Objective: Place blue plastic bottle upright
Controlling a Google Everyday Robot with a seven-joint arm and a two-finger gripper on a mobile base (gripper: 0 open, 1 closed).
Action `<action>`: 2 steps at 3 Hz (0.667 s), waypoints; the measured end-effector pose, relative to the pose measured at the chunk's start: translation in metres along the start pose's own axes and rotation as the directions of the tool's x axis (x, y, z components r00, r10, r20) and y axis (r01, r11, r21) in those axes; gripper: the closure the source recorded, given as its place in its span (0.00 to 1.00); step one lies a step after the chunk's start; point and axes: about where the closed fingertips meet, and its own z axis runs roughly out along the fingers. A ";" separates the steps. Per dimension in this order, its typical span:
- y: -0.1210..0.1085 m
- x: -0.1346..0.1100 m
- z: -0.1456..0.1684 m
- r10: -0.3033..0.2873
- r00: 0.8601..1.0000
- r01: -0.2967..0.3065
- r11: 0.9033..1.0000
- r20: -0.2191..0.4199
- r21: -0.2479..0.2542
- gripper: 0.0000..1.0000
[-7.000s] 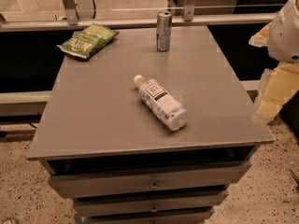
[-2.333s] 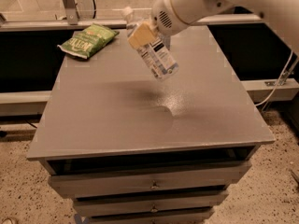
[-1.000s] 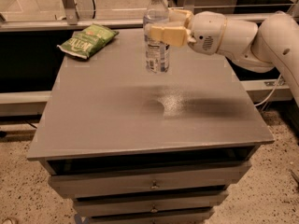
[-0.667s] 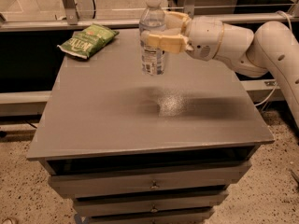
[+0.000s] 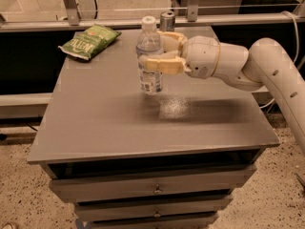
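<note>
One grey table (image 5: 102, 116) with drawers (image 5: 155, 190) under its top fills most of the view. The white arm (image 5: 269, 66) reaches in over it from the right. A green snack bag (image 5: 89, 41) lies at the far left corner. The blue plastic bottle (image 5: 150, 78) stands upright near the middle of the top; whether its base touches cannot be told. The gripper (image 5: 155, 50) is clamped around its upper body, below the white cap. A silver can (image 5: 167, 21) stands just behind.
</note>
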 end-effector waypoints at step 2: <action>0.011 0.024 0.002 0.051 0.999 -0.052 0.998 -0.011 -0.043 0.84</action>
